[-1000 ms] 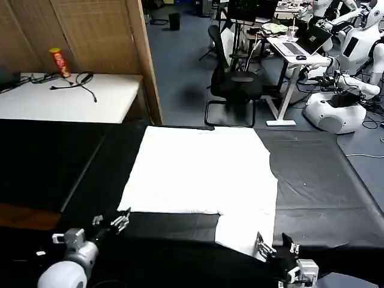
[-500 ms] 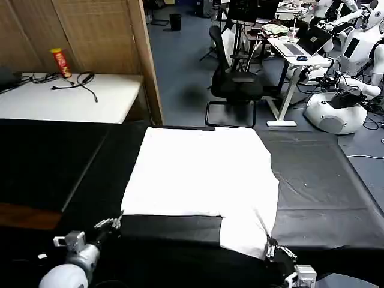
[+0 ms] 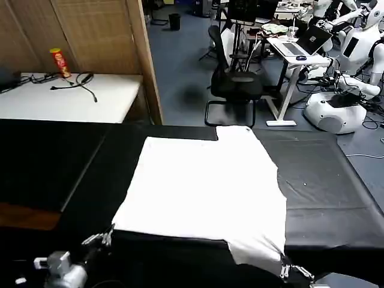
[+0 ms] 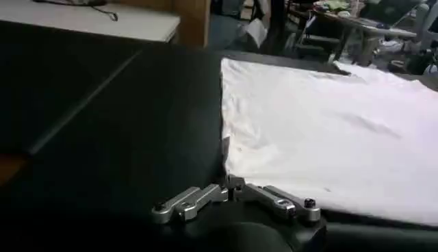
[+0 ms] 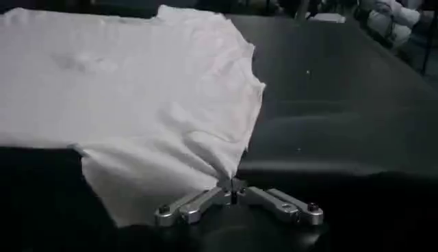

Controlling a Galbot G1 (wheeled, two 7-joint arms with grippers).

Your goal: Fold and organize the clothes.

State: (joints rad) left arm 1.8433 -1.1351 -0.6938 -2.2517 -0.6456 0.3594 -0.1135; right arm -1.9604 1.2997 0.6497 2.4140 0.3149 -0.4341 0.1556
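Note:
The clothes are one plain white T-shirt [image 3: 207, 183] lying flat on the black tabletop [image 3: 324, 174], with a sleeve hanging toward the near edge on the right. My left gripper [image 3: 108, 236] is shut on the shirt's near left corner [image 4: 228, 179]. My right gripper [image 3: 285, 268] is shut on the near right corner, where the cloth [image 5: 226, 174] bunches into the jaws. In the wrist views, the left gripper [image 4: 231, 188] and the right gripper [image 5: 233, 190] each pinch a thin fold of the shirt [image 5: 130, 89].
A white side table [image 3: 66, 96] with cables and a red-yellow can [image 3: 59, 62] stands at the back left beside a wooden screen [image 3: 90, 33]. An office chair [image 3: 231, 84] and desks stand beyond the table's far edge.
Both grippers closed on the shirt's near corners and pulled back toward me. The shirt slid nearer and spread, its far edge leaving the table's back edge.

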